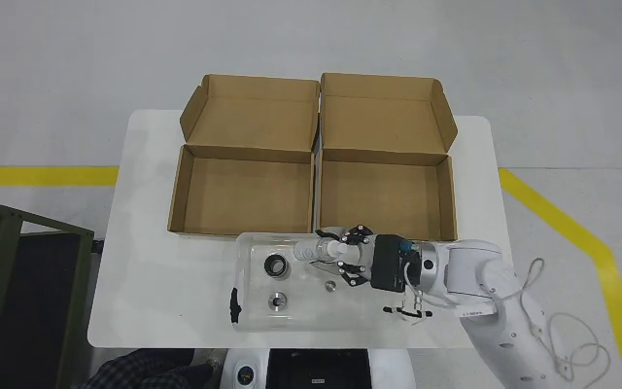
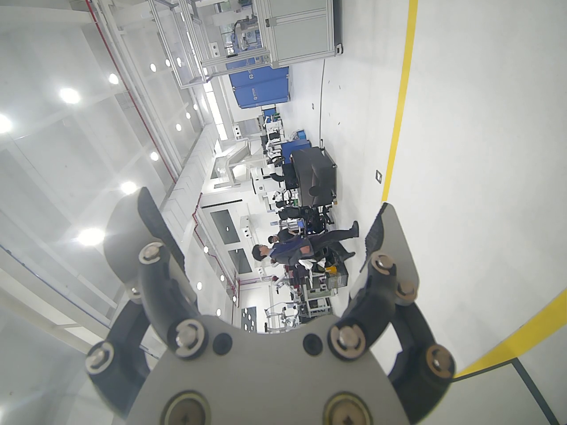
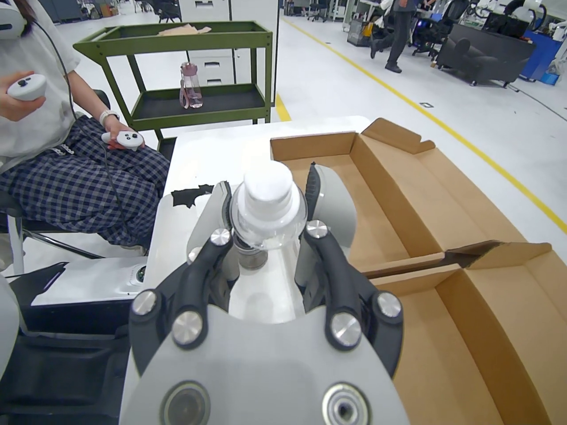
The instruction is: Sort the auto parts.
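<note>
A white table point(image 1: 146, 292) carries everything. At its far side two open cardboard boxes sit side by side and touching, a left box point(image 1: 243, 199) and a right box point(image 1: 384, 199), each with its lid folded back away from the robot. In front of them, at the near edge of the table, lies a clear tray point(image 1: 311, 313). Its far edge lies just beside the front walls of both boxes.

The right arm comes in high from the right side of the table, and the right gripper point(image 1: 335, 257) point(image 3: 268, 212) is over the tray. It is clenched on a white capped part point(image 1: 313, 253) point(image 3: 268, 190) with a clear round collar, one finger pressing on each side. The part is over the middle of the tray, near the edge that faces the boxes.

The left gripper point(image 2: 266, 218) points up into the room with its fingers spread wide and nothing between them.

In the left half of the tray lie a dark metal ring point(image 1: 275, 265) and a round metal piece point(image 1: 279, 300) nearer the robot, and a tiny part point(image 1: 330, 285) lies near the tray's middle. A scrap of black tape point(image 1: 233, 306) point(image 3: 190, 196) sticks to the tray's left end.
</note>
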